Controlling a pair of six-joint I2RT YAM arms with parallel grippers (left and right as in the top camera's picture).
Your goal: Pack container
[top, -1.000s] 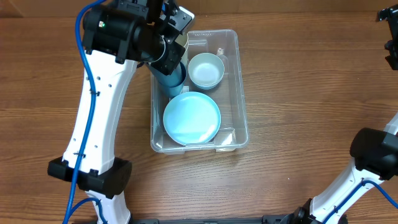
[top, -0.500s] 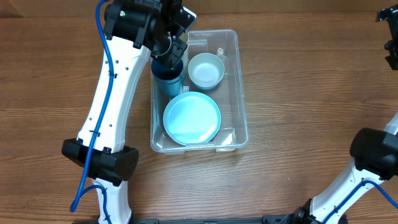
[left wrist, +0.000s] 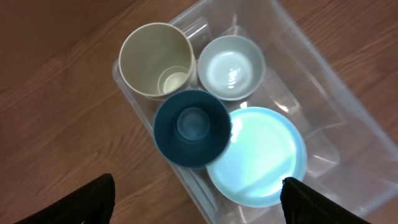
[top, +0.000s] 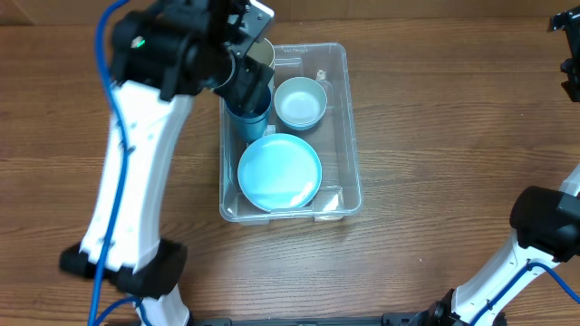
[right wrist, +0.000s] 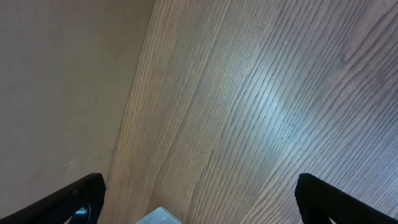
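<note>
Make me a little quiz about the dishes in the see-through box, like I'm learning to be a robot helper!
1. True or false: the light blue plate lies on the table outside the container.
2. Pick one: the cup right beside the plate is A) red, B) dark teal, C) yellow.
3. How many cups stand in the container?

Key: 1. False, the plate is inside it. 2. B. 3. Two: the dark teal cup and the cream cup.
</note>
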